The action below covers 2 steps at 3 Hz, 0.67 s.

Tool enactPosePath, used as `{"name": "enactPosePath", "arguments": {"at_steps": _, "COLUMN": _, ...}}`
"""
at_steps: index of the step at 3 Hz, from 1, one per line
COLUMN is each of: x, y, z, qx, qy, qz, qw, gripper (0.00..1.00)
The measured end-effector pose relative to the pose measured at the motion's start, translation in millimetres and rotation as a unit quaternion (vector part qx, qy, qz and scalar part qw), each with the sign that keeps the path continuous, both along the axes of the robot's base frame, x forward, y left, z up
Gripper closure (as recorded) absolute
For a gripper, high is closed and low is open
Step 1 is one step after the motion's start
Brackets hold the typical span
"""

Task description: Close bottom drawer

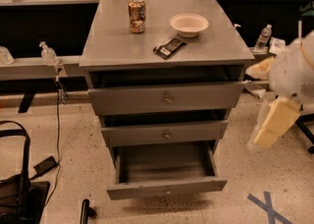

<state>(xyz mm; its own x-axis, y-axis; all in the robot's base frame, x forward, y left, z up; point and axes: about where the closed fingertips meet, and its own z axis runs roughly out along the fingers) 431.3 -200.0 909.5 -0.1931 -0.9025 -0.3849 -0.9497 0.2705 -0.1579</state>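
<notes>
A speckled floor runs between workbenches, with a grey metal cabinet standing in the middle. At the far left a black bag lies on the floor and a small clear bottle stands on the ledge behind, both well apart from the cabinet.

On the worktop a can stands upright near the back edge, left of centre. A dark snack bar lies closer to the front edge. A pale bowl sits toward the back right corner. None of them touches the drawers, so they should not matter to the push.

Below the front edge, the top drawer and middle drawer each stand slightly out. The bottom drawer is pulled far out and looks empty, its slim front well forward of the others. Nothing sits inside to block its travel, and its front is free to be pushed. A small black object lies on the floor near its left front corner, outside the sliding path.

At the right, beyond the right edge, the gripper hangs beside the cabinet at about middle-drawer height, apart from every drawer. It is open. It would likely have to come lower and round to the drawer's front. A blue tape cross marks the floor below it.
</notes>
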Motion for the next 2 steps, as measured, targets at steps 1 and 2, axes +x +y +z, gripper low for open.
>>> {"name": "enactPosePath", "arguments": {"at_steps": 1, "x": -13.2, "y": 32.9, "z": -88.5, "qx": 0.112, "qy": 0.021, "qz": 0.027, "qw": 0.9931, "gripper": 0.0}}
{"name": "enactPosePath", "arguments": {"at_steps": 2, "x": -2.4, "y": 62.2, "z": -105.7, "qx": 0.178, "qy": -0.004, "qz": 0.037, "qw": 0.9833, "gripper": 0.0}}
